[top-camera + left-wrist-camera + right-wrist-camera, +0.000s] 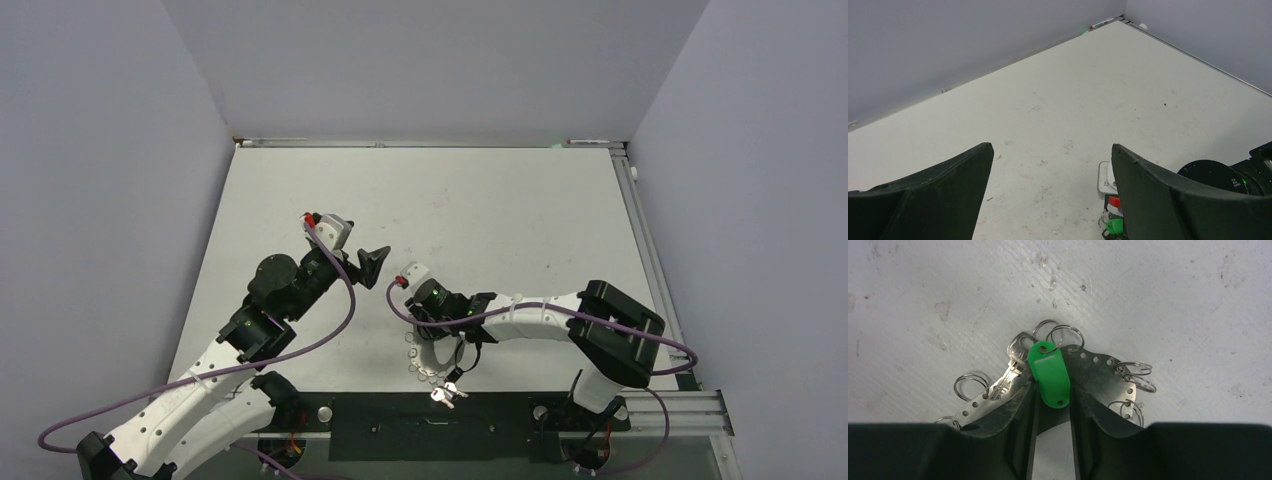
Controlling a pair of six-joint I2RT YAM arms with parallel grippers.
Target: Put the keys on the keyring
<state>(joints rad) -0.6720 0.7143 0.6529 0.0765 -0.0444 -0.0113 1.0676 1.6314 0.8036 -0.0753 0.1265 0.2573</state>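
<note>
In the right wrist view my right gripper [1052,390] is shut on the bright green plastic head [1049,374] of one of the keys, low over the table. Its silver blade [1009,374] lies just to the left. Around the fingers curves the keyring [1098,367], a pale grey band with holes that carries several small wire rings [970,385]. From above, the keyring [413,352] shows as a pale arc under the right wrist. More silver keys [446,393] lie near the front edge. My left gripper [1052,146] stands open and empty, raised to the left of the right wrist [440,300].
Grey walls close the table at the back and both sides. An aluminium rail [640,230] runs along the right edge. The black base plate [430,430] lies along the near edge, just below the loose keys. Purple cables [330,335] hang from both arms.
</note>
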